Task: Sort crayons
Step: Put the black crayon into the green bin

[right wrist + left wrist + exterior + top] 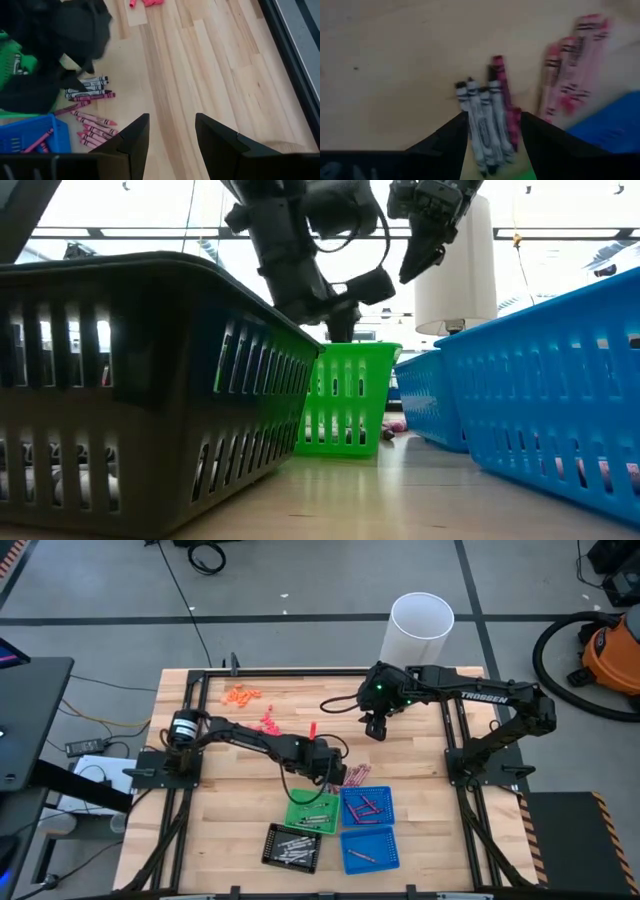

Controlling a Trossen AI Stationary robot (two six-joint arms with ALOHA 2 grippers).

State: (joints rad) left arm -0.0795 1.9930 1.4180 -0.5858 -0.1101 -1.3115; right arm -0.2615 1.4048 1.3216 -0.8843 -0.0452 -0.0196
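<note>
A bunch of grey-silver crayons (pixel 482 117) with one dark red crayon (pixel 502 90) beside them lies flat on the wooden table (pixel 420 790). My left gripper (pixel 492 120) hangs low over the bunch, open, with one finger on each side of it; I cannot tell whether a finger touches a crayon. In the high view the left gripper (pixel 335 770) sits just beyond the green tray (pixel 312 808). Pink-red crayons (pixel 570 75) lie next to the bunch. My right gripper (pixel 375 728) hangs open, high above bare table at the far middle.
A black tray (pixel 292 845) with grey crayons and two blue trays (pixel 367 805) (pixel 368 848) with reddish crayons stand near the front edge. Orange bits (pixel 240 695) and coral-pink bits (pixel 268 723) lie at the far left. A white cylinder (pixel 420 630) stands beyond the far edge.
</note>
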